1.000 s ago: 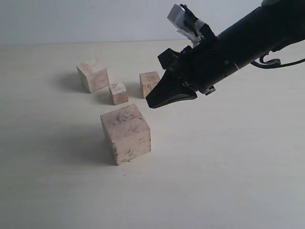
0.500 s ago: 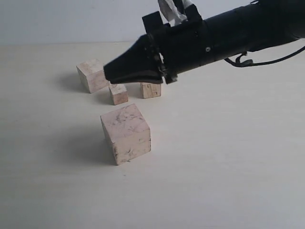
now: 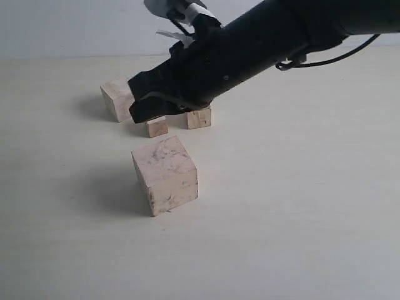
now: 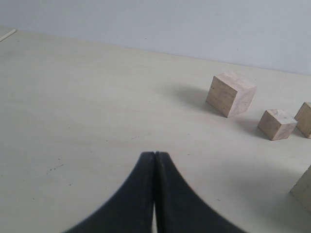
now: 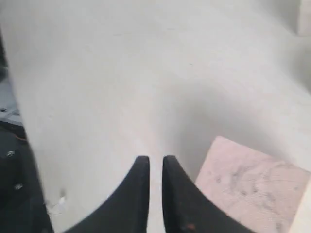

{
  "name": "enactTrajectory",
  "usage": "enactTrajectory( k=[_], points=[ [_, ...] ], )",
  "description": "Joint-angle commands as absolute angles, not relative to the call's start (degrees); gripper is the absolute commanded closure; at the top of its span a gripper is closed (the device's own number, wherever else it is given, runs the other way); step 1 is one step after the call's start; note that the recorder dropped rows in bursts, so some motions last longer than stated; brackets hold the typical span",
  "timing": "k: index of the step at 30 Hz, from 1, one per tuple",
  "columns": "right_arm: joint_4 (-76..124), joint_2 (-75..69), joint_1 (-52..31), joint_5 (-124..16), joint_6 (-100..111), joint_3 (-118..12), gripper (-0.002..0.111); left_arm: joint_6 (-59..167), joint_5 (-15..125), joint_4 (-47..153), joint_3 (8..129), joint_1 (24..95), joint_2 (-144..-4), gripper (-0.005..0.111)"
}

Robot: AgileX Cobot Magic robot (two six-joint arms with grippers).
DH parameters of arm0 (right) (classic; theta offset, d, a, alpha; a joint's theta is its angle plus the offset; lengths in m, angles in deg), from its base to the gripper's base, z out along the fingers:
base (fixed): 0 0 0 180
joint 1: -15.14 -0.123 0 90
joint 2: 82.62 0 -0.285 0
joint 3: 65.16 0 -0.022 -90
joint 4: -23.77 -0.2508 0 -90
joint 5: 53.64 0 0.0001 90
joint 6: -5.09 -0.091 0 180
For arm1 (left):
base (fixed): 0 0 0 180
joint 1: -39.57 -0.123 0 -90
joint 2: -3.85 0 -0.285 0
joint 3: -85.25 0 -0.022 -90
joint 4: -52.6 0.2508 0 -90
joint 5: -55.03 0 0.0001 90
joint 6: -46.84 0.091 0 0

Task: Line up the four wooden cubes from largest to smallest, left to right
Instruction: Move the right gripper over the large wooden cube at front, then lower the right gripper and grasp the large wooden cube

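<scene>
Four pale wooden cubes stand on the table. The largest cube [image 3: 164, 175] is nearest the front, on its own. Behind it stand the second-largest cube [image 3: 114, 97], the smallest cube [image 3: 157, 128] and a mid-sized cube [image 3: 199, 117], all partly covered by my right arm. My right gripper [image 3: 141, 112] hovers over that back group with its fingers a narrow gap apart and nothing between them. In the right wrist view a scuffed cube top [image 5: 250, 189] lies beside the right gripper [image 5: 155, 159]; I cannot tell which cube. My left gripper [image 4: 154, 154] is shut and empty, well short of the cubes [image 4: 231, 94].
The pale table [image 3: 300, 206] runs wide to the right and front. A light wall [image 3: 62, 25] stands behind it. In the right wrist view the table's edge and dark gear [image 5: 9, 160] lie close by.
My right arm has swung left and up from beside the mid-sized cube to over the back cubes, now covering their tops. No cube has moved.
</scene>
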State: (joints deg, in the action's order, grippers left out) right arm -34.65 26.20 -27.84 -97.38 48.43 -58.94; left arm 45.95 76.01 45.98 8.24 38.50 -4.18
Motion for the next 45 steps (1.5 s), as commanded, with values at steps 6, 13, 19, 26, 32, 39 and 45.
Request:
enactTrajectory(
  k=[6, 13, 19, 26, 32, 39, 45],
  points=[
    [21.22, 25.95, -37.19, -100.13, -9.53, -71.19, 0.098, 45.98, 75.56, 45.70, 8.04, 38.56, -3.94, 0.107],
    [19.44, 27.90, -37.49, -102.53, -3.75, -71.19, 0.053, 46.15, 75.56, 45.70, 8.04, 38.56, -3.94, 0.107],
    [16.28, 35.02, -37.49, -101.31, -3.46, -71.19, 0.004, 46.15, 75.56, 45.70, 8.04, 38.56, -3.94, 0.107],
    [12.23, 39.28, -37.49, -100.47, -3.46, -71.19, 0.004, 46.15, 75.56, 45.70, 8.04, 38.56, -3.94, 0.107],
    [13.35, 41.98, -38.22, -98.08, -3.47, -71.19, 0.004, 46.15, 75.56, 45.70, 8.04, 38.56, -3.94, 0.107],
    [14.58, 44.26, -38.22, -97.60, -4.69, -71.19, 0.010, 46.15, 75.56, 45.70, 8.04, 38.56, -3.94, 0.107],
    [14.96, 43.54, -38.22, -97.41, -3.73, -71.48, 0.083, 46.23, 75.56, 45.70, 8.04, 38.56, -3.94, 0.107]
  ],
)
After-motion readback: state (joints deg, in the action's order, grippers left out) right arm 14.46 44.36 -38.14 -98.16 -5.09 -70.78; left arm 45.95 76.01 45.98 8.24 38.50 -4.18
